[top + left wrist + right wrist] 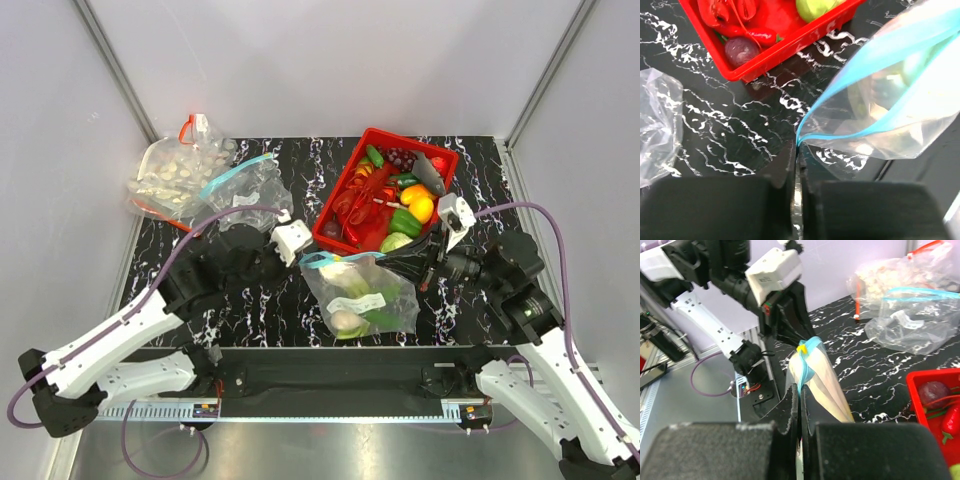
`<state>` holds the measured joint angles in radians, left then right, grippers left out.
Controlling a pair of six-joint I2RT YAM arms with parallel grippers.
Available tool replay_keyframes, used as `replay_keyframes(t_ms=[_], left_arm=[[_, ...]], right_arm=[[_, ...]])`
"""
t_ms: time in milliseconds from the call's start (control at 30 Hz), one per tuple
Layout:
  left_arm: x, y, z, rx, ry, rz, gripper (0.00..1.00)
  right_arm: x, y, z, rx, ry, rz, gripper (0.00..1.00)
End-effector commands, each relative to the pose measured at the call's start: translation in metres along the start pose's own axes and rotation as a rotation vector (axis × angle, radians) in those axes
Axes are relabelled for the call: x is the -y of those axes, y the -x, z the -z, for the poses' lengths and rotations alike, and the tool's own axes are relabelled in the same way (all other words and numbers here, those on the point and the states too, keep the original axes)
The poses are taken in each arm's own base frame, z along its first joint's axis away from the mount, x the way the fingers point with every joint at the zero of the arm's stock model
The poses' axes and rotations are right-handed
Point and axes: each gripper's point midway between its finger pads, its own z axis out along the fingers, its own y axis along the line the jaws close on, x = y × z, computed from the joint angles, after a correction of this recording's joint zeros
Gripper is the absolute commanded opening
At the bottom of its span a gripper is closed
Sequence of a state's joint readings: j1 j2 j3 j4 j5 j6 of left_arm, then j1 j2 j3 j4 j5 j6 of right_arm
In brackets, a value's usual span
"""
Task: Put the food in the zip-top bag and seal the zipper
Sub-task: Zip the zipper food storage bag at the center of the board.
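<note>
The table [260, 300] is black with white marble veining. At centre frame, the clear zip-top bag [390, 300] has a teal-blue zipper [320, 258] and holds white and green food [348, 320], perhaps partly pale yellow. The basket [335, 205] at upper centre is red.

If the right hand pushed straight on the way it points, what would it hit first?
Probably the left hand, pinching the far end of the zipper that the right hand is shut on; depth is unclear.
</note>
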<state>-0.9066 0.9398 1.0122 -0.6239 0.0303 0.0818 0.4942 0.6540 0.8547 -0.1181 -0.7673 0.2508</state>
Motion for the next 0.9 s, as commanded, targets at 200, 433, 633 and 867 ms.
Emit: replay_keyframes(t_ms=[200, 433, 633, 867], left_arm=[[-0.019, 0.050, 0.037, 0.180, 0.104, 0.008, 0.00], [-0.032, 0.073, 0.052, 0.160, 0.162, -0.030, 0.00], [-0.028, 0.067, 0.039, 0.090, 0.126, -0.051, 0.00], [-0.020, 0.052, 0.019, 0.042, 0.079, -0.081, 0.00]], right_arm=[[0.049, -0.017, -0.007, -0.047, -0.216, -0.081, 0.01], [0.074, -0.051, -0.010, -0.095, -0.288, -0.137, 0.10], [0.078, -0.070, -0.017, -0.118, -0.253, -0.175, 0.50], [0.067, -0.039, -0.030, -0.112, -0.174, -0.144, 0.25]])
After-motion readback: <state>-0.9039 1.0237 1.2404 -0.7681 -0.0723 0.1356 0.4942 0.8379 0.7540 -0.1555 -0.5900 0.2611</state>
